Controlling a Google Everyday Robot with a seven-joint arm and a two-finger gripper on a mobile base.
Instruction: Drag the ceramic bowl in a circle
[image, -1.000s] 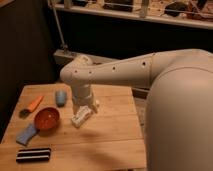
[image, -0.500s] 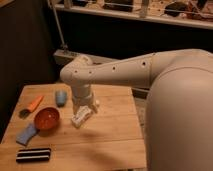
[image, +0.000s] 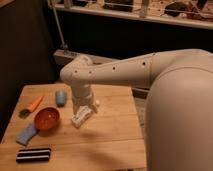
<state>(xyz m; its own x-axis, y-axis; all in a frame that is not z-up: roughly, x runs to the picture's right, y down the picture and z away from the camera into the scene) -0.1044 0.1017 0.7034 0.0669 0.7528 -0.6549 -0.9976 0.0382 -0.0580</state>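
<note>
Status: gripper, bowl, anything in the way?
Gripper open, empty, beside glossy orange-red ceramic bowl. Bowl ungripped on wooden table. Flat blue sponge, small light-blue cup close by.

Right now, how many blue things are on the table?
2: the light-blue cup behind the ceramic bowl, the blue sponge at its front-left. The gripper hovers right of the bowl.

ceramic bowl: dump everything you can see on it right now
The ceramic bowl is small, round and shallow, glossy orange-red inside and out, and looks empty. It sits upright on the left side of the wooden table, with the blue cup behind it and the blue sponge in front. Its lower-left rim overlaps the sponge in view; contact unclear. The gripper hangs open just to its right, not touching it.
</note>
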